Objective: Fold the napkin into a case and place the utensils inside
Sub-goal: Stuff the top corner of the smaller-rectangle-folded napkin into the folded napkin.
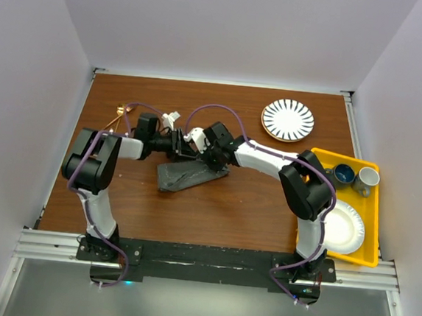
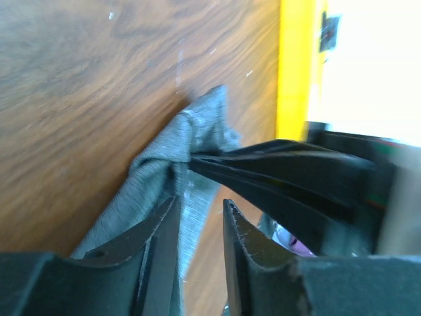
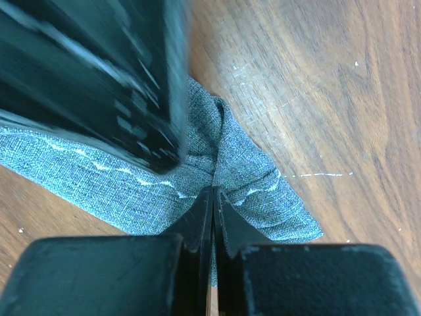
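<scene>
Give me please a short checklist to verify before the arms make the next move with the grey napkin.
1. Right gripper shut on the napkin: ok, its tips pinch a fold.
2. Left gripper open: ok, its jaws stand apart. Whether cloth touches a finger: cannot tell.
3. Room between the two grippers: not ok, they sit very close together over the same edge of the cloth.
4. Napkin folded flat and narrow: not ok, it is bunched where it is pinched.
5. Utensils inside the napkin: not ok, they lie apart from it at the far left of the table.
</scene>
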{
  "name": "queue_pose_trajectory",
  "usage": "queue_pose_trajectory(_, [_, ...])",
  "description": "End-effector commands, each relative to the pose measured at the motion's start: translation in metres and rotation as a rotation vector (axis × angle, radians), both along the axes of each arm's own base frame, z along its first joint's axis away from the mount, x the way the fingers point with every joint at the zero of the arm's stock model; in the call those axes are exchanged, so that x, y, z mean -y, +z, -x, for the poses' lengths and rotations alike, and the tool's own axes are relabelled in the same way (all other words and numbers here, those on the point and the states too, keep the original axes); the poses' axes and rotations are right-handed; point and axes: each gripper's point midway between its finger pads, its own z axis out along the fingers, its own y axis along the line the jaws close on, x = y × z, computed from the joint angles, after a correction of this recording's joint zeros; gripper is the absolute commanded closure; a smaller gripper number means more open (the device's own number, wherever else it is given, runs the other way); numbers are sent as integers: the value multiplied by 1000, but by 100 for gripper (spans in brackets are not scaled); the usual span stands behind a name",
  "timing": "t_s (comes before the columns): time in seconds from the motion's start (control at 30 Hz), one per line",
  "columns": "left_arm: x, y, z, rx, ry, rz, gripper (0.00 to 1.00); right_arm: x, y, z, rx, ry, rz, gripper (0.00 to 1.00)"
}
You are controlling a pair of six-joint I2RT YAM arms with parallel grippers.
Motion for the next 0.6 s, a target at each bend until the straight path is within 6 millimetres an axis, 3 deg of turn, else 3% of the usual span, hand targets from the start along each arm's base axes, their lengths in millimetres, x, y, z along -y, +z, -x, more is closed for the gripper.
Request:
queue_pose_trajectory(0.0, [-16,55,-12,107,68,105,61,11,-12,4,-33,-33,25,100])
queue_pose_trajectory(0.1, [-45,68,-15,154,105,75,60,11,-11,1,-36,-42,18,100])
queue_pose_trajectory(0.13, [-63,70,-20,180,130,49,59,10,-11,2,-40,-41,18,100])
queue_pose_trajectory(0.17, [-75,82,-26,347,85,-11,57,10,-11,1,-42,-45,14,100])
queue_pose_trajectory(0.2, [-80,76,-14,318,49,-54,56,10,-11,0,-46,-49,12,100])
queue_pose_trajectory(0.23, [-102,82,-15,380,63,-102,55,10,-11,0,-49,-48,11,100])
queue_pose_trajectory(0.27, [-113,85,-17,549,-10,-182,53,9,-11,0,-55,-49,8,100])
queue_pose_trajectory(0.3, [-118,79,-1,532,-59,-215,51,10,-13,1,-62,-48,9,100])
queue_pose_trajectory(0.37, [-130,88,4,765,-194,-336,49,9,-13,1,-74,-49,8,100])
queue_pose_trajectory(0.43, [-128,91,24,823,-274,-375,46,9,-14,2,-89,-48,8,100])
queue_pose_trajectory(0.47, [-129,84,28,868,-329,-437,45,10,-15,3,-95,-50,8,100])
queue_pose_trajectory(0.53, [-110,82,50,907,-442,-441,44,9,-17,4,-108,-47,8,100])
queue_pose_trajectory(0.57, [-107,72,59,896,-475,-465,43,9,-17,5,-112,-49,9,100])
